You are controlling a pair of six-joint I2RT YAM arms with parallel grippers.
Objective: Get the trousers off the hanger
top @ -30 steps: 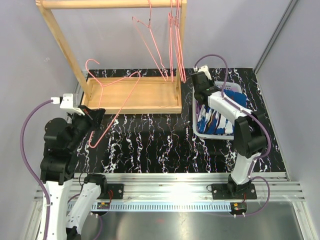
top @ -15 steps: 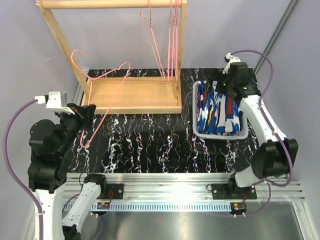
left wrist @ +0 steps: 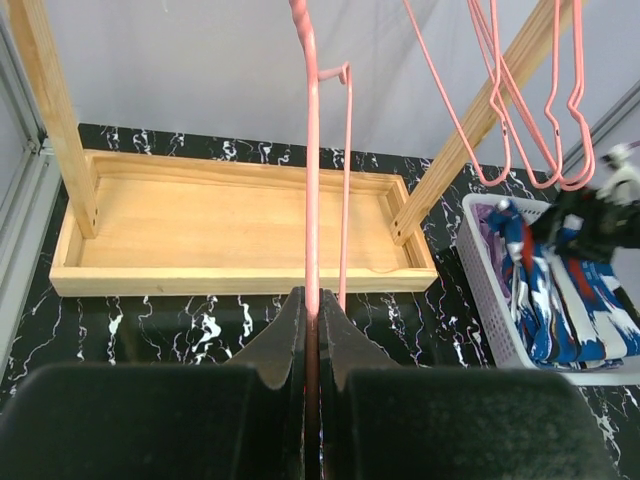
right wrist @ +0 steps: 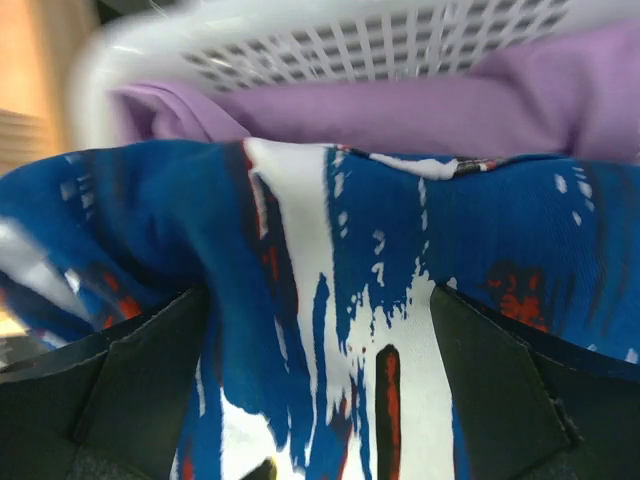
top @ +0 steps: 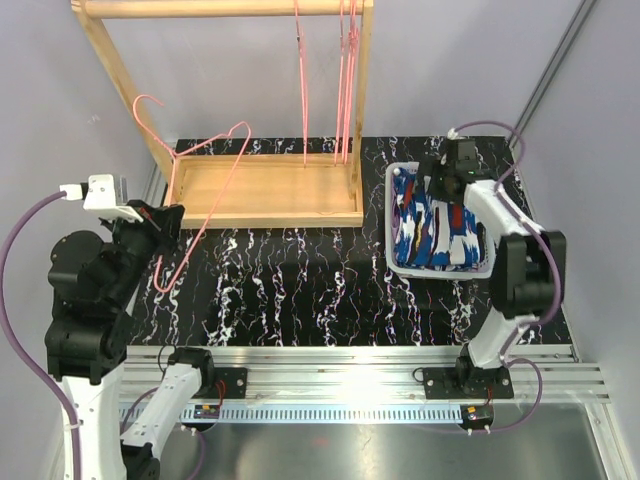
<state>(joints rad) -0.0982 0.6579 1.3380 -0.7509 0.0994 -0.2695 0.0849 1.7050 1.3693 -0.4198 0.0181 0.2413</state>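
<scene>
Plain pale lilac-grey walls (top: pixel 480 60) close in the back and sides. The desk (top: pixel 300 290) has a black marble-patterned top veined in white. A light wooden rack (top: pixel 118 90) stands at its rear on a shallow tray base (top: pixel 265 190). A ribbed aluminium rail (top: pixel 340 365) runs along the near edge, catching bright glare.

Two pairs of folded trousers are seen piled in a white basket (top: pixel 441 271). The blue trousers (top: pixel 440 225), splashed with white and red, are spread crumpled across most of the basket. The lilac trousers (right wrist: pixel 400 100) are tucked beneath and behind them, against the basket's far wall. A pink wire hanger (left wrist: pixel 311 150) is held bare and tilted, well to the left of the basket.
</scene>
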